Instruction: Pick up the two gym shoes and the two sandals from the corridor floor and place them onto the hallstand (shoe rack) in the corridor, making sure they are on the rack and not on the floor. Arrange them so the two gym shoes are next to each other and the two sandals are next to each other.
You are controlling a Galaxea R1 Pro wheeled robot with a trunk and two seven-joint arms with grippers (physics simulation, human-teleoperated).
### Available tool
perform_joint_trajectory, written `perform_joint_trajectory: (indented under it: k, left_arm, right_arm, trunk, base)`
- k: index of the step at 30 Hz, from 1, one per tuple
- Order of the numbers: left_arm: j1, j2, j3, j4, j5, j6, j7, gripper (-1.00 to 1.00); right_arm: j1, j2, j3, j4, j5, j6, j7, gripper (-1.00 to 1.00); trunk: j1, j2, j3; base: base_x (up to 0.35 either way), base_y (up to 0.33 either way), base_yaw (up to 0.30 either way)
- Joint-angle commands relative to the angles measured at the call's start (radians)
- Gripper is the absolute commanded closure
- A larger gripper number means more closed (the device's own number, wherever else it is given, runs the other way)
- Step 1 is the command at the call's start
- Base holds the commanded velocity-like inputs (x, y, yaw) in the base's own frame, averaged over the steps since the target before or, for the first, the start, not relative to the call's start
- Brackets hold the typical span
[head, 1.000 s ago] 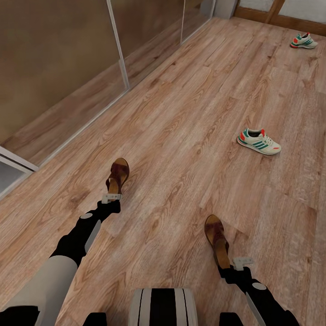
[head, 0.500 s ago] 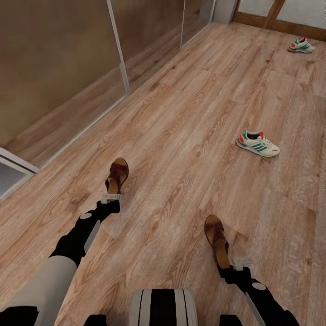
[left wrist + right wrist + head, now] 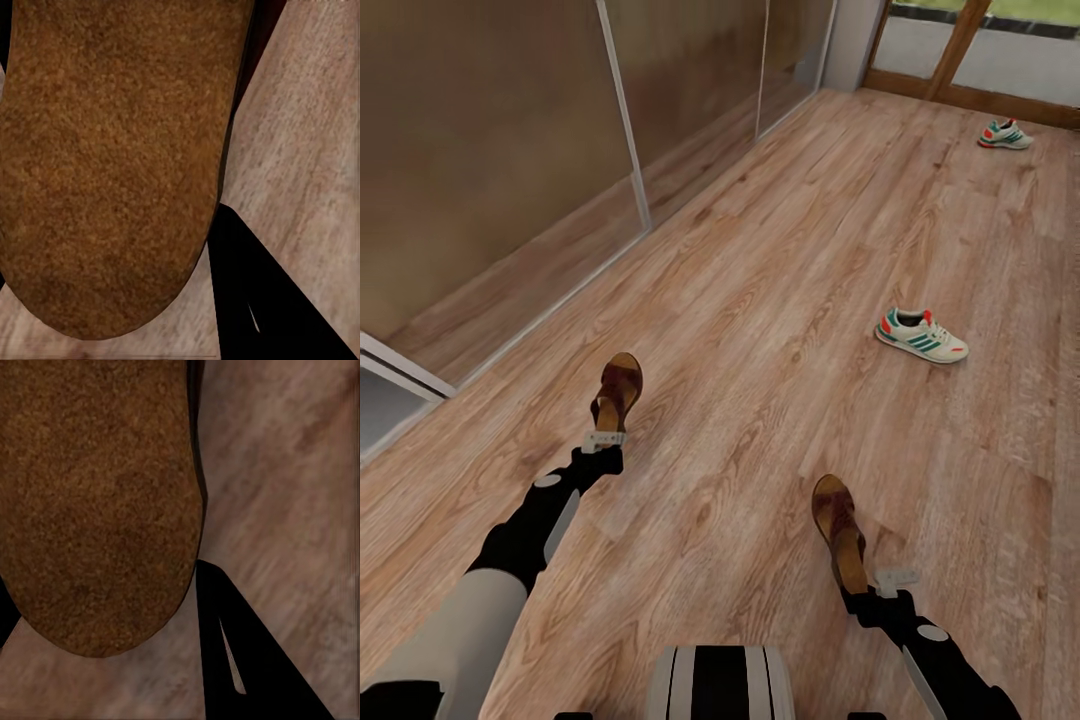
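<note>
My left gripper (image 3: 603, 440) is shut on the heel of a dark brown sandal (image 3: 618, 388), whose toe points away from me. The tan footbed (image 3: 112, 165) lies close before the left wrist camera. My right gripper (image 3: 872, 583) is shut on the heel of the second sandal (image 3: 838, 523). Its footbed (image 3: 97, 502) lies beside a dark finger (image 3: 247, 660). One white gym shoe (image 3: 922, 336) with green stripes lies on the corridor floor (image 3: 780, 300) ahead to the right. The other gym shoe (image 3: 1004, 134) lies far off by the doorway. The hallstand is out of view.
A wall of tall glass-fronted panels (image 3: 490, 150) with pale frames runs along the left side. A wood-framed glazed door (image 3: 960, 40) closes the far end. Wood planks stretch between me and the shoes.
The whole picture has shifted, so the camera moved: both gym shoes sit lower in view and more of the far door shows. Both arms keep the same hold on the sandals.
</note>
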Motion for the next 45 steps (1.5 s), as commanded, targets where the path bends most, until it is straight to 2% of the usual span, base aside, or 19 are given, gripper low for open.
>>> perform_joint_trajectory:
  k: [1,7,10,12,13,14,17,18,21,22,23,30,35,41,45]
  left_arm:
    - [0.003,0.001,0.0,-0.002,0.001,0.006,-0.004,1.0]
    - [0.032,0.003,0.004,0.001,-0.001,0.002,-0.004,1.0]
    - [0.064,0.007,0.008,0.002,-0.002,-0.001,-0.002,1.0]
    - [0.093,0.013,0.009,0.002,-0.001,-0.003,0.0,1.0]
    - [0.137,0.026,0.01,0.001,0.005,-0.016,0.004,1.0]
    - [0.15,0.029,0.01,0.002,0.006,-0.032,0.005,1.0]
    - [0.188,0.037,0.01,0.01,0.007,-0.095,0.007,1.0]
    - [0.297,0.055,0.039,0.014,0.008,-0.181,0.009,1.0]
    - [0.344,0.056,0.062,0.017,0.006,-0.262,0.007,1.0]
    - [0.389,0.057,0.071,0.035,0.007,-0.338,0.008,1.0]
    - [0.402,0.056,0.073,0.047,0.008,-0.356,0.008,1.0]
    - [0.433,0.057,0.076,0.152,0.008,-0.417,0.008,1.0]
    - [0.44,0.057,0.079,0.262,0.009,-0.524,0.01,1.0]
    - [0.442,0.057,0.081,0.364,0.016,-0.578,0.012,1.0]
    - [0.451,0.058,0.107,0.429,0.043,-0.619,0.012,1.0]
  right_arm:
    - [0.0,0.0,-0.004,-0.002,0.002,0.007,0.006,1.0]
    - [0.0,-0.001,-0.004,-0.001,0.002,0.006,0.006,1.0]
    - [0.0,-0.001,-0.004,-0.001,0.002,0.006,0.006,1.0]
    - [0.0,0.0,-0.004,0.0,0.001,0.004,0.006,1.0]
    - [0.001,-0.001,-0.005,0.001,0.0,-0.01,0.006,1.0]
    - [0.002,-0.001,-0.005,0.001,0.0,-0.019,0.006,1.0]
    - [0.002,-0.001,-0.006,0.001,0.0,-0.045,0.005,1.0]
    - [0.006,-0.003,-0.008,0.001,0.0,-0.139,0.003,1.0]
    - [0.018,-0.004,-0.009,0.003,0.0,-0.169,0.002,1.0]
    - [0.051,-0.004,-0.011,0.003,0.0,-0.212,0.002,1.0]
    - [0.066,-0.004,-0.012,0.003,0.0,-0.235,0.001,1.0]
    - [0.129,-0.006,-0.015,0.039,-0.004,-0.341,-0.001,1.0]
    - [0.143,-0.005,-0.026,0.109,-0.006,-0.427,-0.034,1.0]
    - [0.147,-0.003,-0.034,0.185,-0.006,-0.522,-0.082,1.0]
    - [0.148,0.001,-0.036,0.23,-0.007,-0.566,-0.094,1.0]
  trunk:
    - [-0.001,0.0,0.003]
    - [-0.003,0.001,0.027]
    - [-0.005,0.002,0.038]
    - [-0.005,0.003,0.046]
    - [-0.006,0.003,0.05]
    - [-0.006,0.003,0.054]
    - [-0.008,0.004,0.065]
    - [-0.008,0.004,0.07]
    - [-0.01,0.005,0.085]
    - [-0.01,0.005,0.09]
    - [-0.01,0.005,0.095]
    - [-0.014,0.007,0.131]
    - [-0.016,0.008,0.157]
    - [-0.019,0.009,0.189]
    - [-0.02,0.01,0.21]
  base:
    - [0.0,0.0,0.0]
    - [0.0,0.0,0.0]
    - [0.0,0.0,0.0]
    - [0.0,0.0,0.0]
    - [0.0,0.0,0.0]
    - [0.0,0.0,0.0]
    - [0.0,0.0,0.0]
    - [0.0,0.0,-0.144]
    - [0.0,0.0,-0.166]
    - [0.0,0.0,-0.19]
    - [0.0,0.0,-0.192]
    - [0.0,0.0,-0.195]
    - [0.0,0.0,-0.187]
    - [0.0,0.0,-0.169]
    - [0.0,0.0,-0.164]
